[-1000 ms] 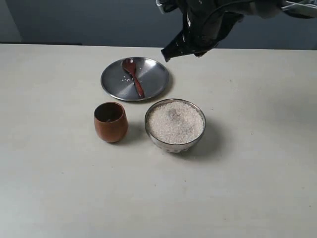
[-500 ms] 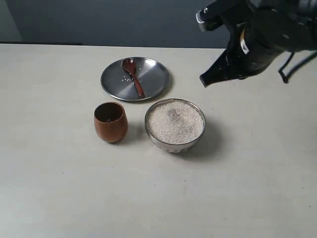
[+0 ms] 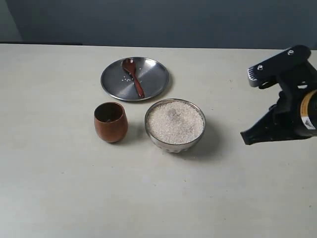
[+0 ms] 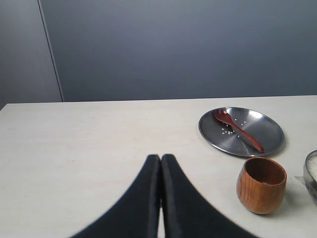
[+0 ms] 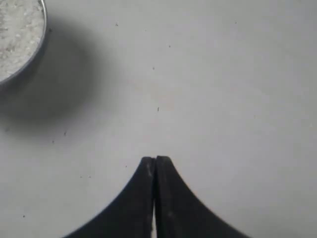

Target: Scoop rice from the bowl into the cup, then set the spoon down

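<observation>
The silver bowl [image 3: 175, 125] stands mid-table, full of white rice [image 3: 175, 121]; its rim [image 5: 29, 62] and rice [image 5: 15, 29] also show in the right wrist view. Left of it sits the brown wooden cup [image 3: 111, 121] [image 4: 261, 185], dark inside. The wooden spoon [image 3: 133, 76] [image 4: 237, 129] lies on the steel plate, with nothing holding it. My right gripper [image 3: 244, 137] [image 5: 155, 158] is shut and empty, over bare table to the right of the bowl. My left gripper [image 4: 160, 157] is shut and empty, well left of the cup; it is outside the exterior view.
A flat round steel plate [image 3: 153, 84] [image 4: 262, 124] lies behind the cup and bowl, with a few loose rice grains [image 3: 126, 79] on it. A dark grey wall runs along the table's far edge.
My right arm has swung from behind the bowl, rightwards and toward the front, to above the table right of the bowl. Spoon, cup and bowl have not moved.
</observation>
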Controlling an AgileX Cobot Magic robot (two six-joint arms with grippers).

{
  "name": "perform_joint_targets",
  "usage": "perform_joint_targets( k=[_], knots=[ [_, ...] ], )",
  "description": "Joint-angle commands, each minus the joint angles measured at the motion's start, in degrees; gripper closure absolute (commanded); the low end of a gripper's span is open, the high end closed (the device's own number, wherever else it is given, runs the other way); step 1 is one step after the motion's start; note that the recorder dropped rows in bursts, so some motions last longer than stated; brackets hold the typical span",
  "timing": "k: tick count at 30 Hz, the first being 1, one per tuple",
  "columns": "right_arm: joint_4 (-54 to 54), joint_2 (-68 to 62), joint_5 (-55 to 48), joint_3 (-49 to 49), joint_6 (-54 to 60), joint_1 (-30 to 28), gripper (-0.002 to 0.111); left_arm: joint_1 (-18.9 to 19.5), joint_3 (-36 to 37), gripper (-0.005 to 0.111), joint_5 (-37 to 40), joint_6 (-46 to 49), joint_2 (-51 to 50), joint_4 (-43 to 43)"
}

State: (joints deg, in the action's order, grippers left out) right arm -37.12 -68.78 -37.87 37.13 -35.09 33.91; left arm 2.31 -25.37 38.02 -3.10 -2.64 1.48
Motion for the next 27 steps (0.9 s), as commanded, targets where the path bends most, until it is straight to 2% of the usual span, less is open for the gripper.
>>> perform_joint_targets(
  k=[1, 6, 27],
  knots=[
    [3.52, 4.09, -2.33, -2.19, -1.99, 0.06, 0.108, 0.12, -0.27, 0.106, -0.11, -0.34, -0.34, 0.14],
    [4.28, 4.79, -6.93, -2.19, -1.99, 0.06, 0.108, 0.12, -0.27, 0.106, -0.11, -0.34, -0.34, 0.14],
    [4.38, 7.26, 5.69, -2.19, -2.08, 0.06, 0.108, 0.12, -0.27, 0.106, -0.11, -0.34, -0.34, 0.14]
  ],
)
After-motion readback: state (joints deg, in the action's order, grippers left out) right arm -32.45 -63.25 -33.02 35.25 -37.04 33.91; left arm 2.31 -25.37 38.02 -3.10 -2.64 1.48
